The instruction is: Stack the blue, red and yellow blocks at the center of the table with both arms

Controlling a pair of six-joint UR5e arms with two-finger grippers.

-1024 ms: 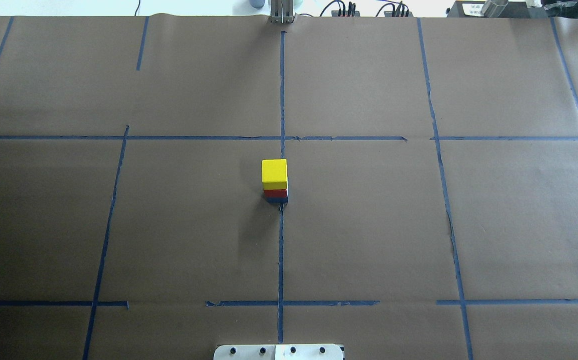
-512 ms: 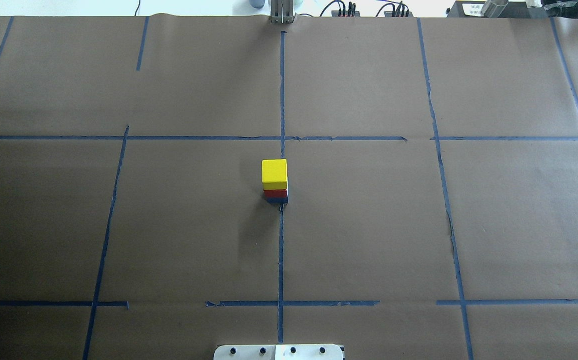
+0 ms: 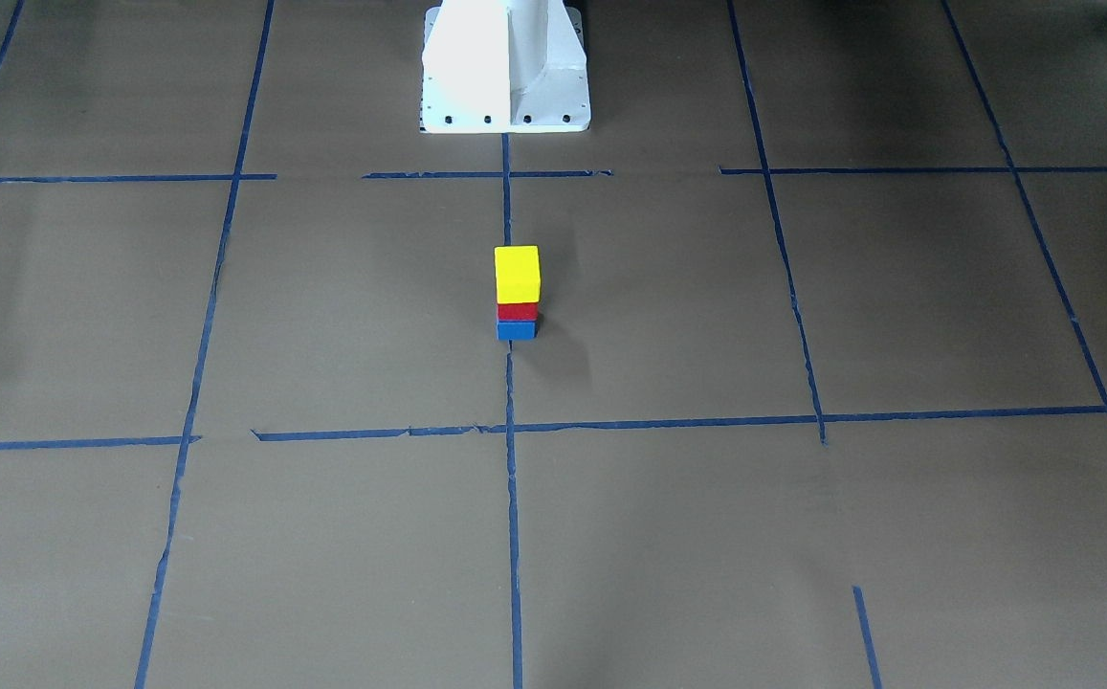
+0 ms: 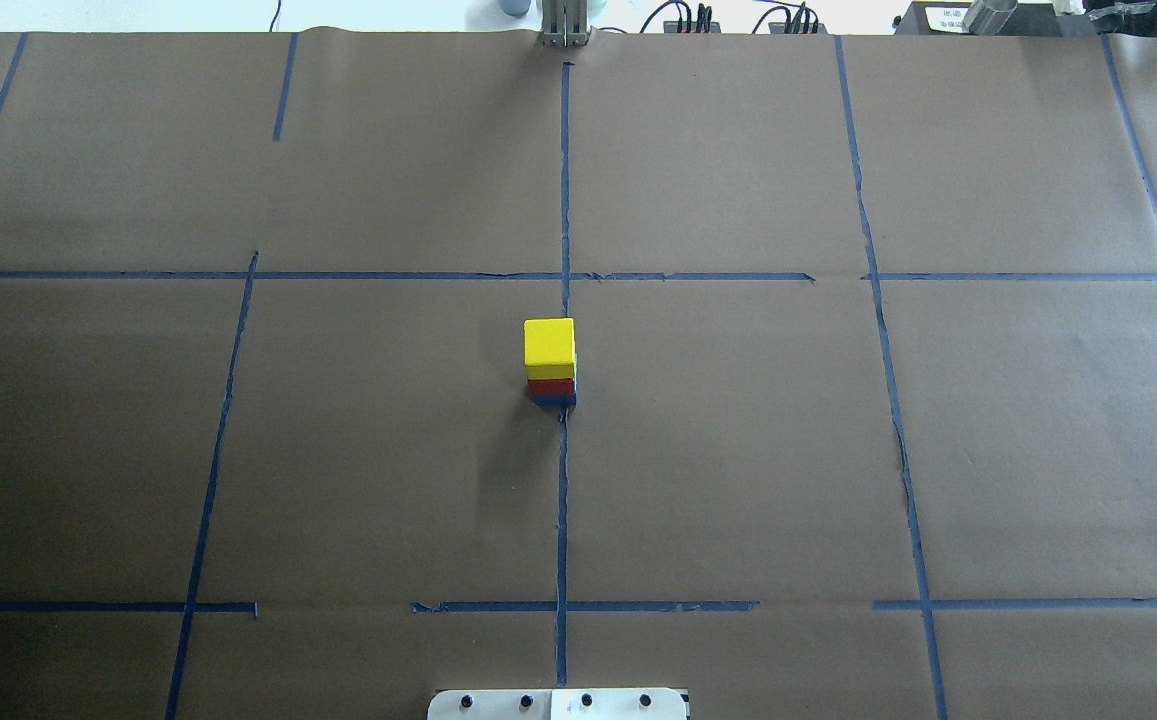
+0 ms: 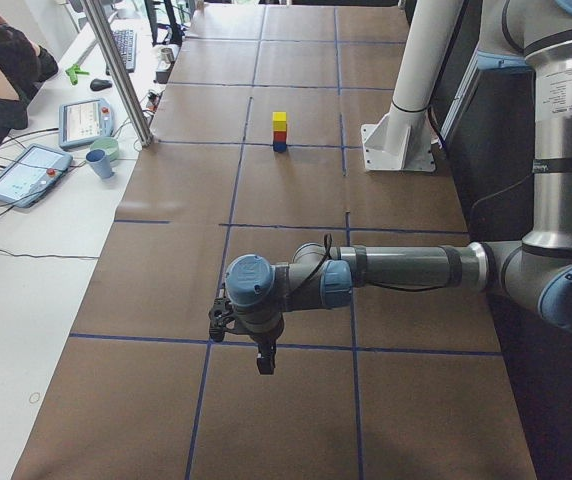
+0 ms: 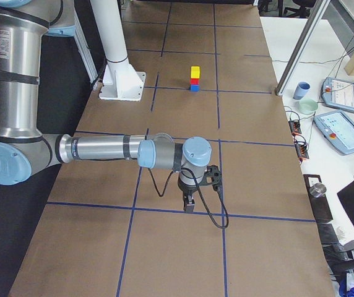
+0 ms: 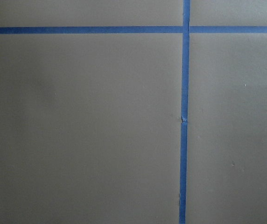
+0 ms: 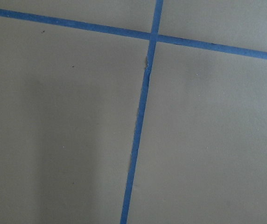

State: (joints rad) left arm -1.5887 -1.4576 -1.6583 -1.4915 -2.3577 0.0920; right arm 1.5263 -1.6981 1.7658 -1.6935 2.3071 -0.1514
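"Where did the blocks end up?"

"All three are in one tower at the middle of the table (image 4: 738, 450). The blue block (image 4: 553, 399) is on the paper, the red block (image 4: 551, 385) sits on it, and the yellow block (image 4: 549, 343) is on top. From overhead the tower stands right on the centre tape line (image 4: 562, 500), its sides roughly flush. The white pedestal (image 4: 558, 705) is at its 6 o'clock, well apart."

"And the grippers?"

"Neither is near it; the tower stands alone. Seen from the table's left end, the left gripper (image 5: 264, 362) hangs well above the paper with its fingers pointing down, close to a tape crossing. The tower is at its 12 o'clock, far up the table. From the other end, the right gripper (image 6: 189, 205) hangs the same way above a tape line. Again the tower lies at its 12 o'clock, well apart."

"Open or closed?"

"I can't tell for either one. They show only from the two ends of the table, and from there the jaws are too small to judge. All three blocks are in the tower, though."

"What do the wrist cameras see?"

"Brown paper and crossing blue tape, that's all."
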